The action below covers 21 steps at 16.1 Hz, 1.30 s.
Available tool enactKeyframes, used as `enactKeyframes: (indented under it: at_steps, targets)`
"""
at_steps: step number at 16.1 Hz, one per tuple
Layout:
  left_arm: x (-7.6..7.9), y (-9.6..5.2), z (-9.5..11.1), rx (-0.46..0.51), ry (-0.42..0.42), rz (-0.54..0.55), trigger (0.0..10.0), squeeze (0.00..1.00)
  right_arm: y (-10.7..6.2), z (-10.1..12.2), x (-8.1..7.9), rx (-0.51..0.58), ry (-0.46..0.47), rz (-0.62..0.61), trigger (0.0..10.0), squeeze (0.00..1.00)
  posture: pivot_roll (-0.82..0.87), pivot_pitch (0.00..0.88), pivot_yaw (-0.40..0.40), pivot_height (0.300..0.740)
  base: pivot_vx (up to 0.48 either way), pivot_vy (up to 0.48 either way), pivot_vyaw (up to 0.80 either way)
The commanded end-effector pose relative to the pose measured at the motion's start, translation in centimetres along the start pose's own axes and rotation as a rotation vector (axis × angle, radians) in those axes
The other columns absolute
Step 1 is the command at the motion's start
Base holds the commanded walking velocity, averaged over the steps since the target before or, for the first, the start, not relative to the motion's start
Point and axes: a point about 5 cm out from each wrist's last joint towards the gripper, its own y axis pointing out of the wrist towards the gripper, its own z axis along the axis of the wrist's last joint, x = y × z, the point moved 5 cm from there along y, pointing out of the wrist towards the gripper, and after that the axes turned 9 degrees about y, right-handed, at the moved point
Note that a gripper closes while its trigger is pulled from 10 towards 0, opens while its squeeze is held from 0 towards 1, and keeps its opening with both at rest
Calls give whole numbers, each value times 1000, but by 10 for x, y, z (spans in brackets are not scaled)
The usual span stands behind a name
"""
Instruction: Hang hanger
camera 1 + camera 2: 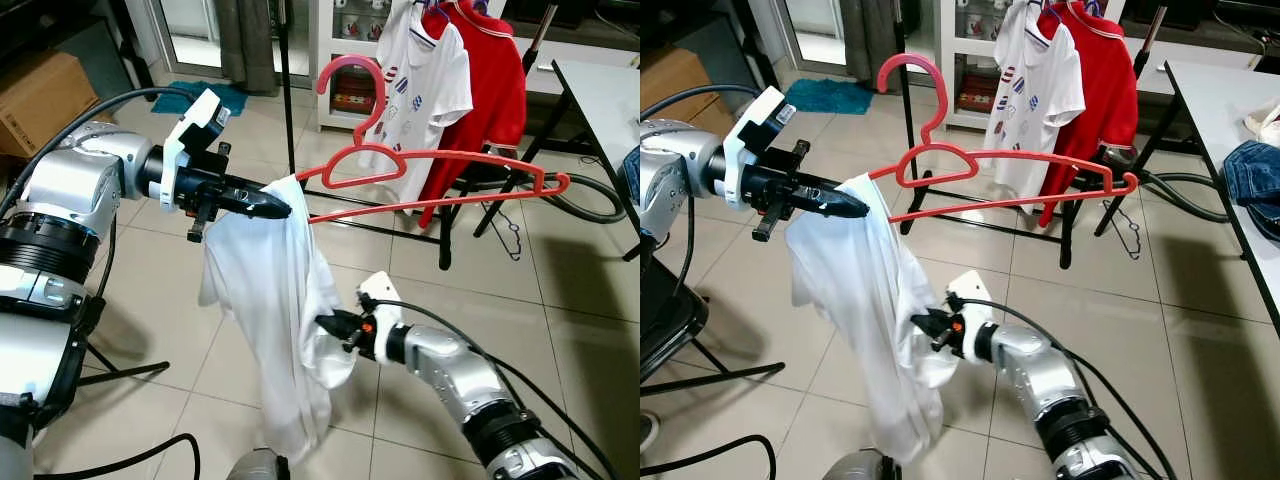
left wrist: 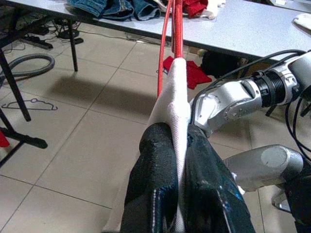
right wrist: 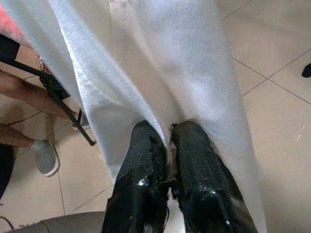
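A red plastic hanger (image 1: 440, 170) is held level in the air, its hook up and its left end inside a white garment (image 1: 275, 320) that hangs down from it. My left gripper (image 1: 280, 208) is shut on the white cloth and that hanger end; in the left wrist view its fingers (image 2: 155, 194) pinch the cloth with the red hanger (image 2: 176, 29) running away from them. Lower down, my right gripper (image 1: 325, 325) is shut on a fold of the garment (image 3: 146, 73). Behind stands a black clothes rack (image 1: 285, 90) with a white shirt (image 1: 425, 85) and a red shirt (image 1: 495, 90).
A white table (image 1: 610, 100) stands at the right with jeans (image 1: 1255, 170) on it. A wire hanger (image 1: 513, 238) and a grey hose (image 1: 600, 205) lie on the tiled floor. A cardboard box (image 1: 40, 95) is at the far left. A person's legs and shoe (image 3: 43, 158) are near the garment.
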Motion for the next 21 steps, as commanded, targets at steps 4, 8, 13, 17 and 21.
enactKeyframes:
  at_steps: [4,8,13,17,21]
  targets:
    - [3,-18,-1,-12,26,54,0,0,-29,10,20,89,11,-72,0,0,107,69,31,740,0,0,0]
    - [18,-31,-19,-37,6,98,0,0,-80,38,59,221,-20,-256,0,0,98,21,27,740,0,0,0]
    - [55,-29,-37,-68,-13,80,0,0,-135,75,111,349,-83,-591,0,0,80,0,36,740,0,0,0]
    - [50,-41,-76,-268,22,341,0,0,-166,100,131,458,-76,-739,0,0,85,0,28,740,0,0,0]
    - [57,-37,-88,-352,72,445,0,0,-170,111,135,485,-84,-753,0,0,86,0,25,740,0,0,0]
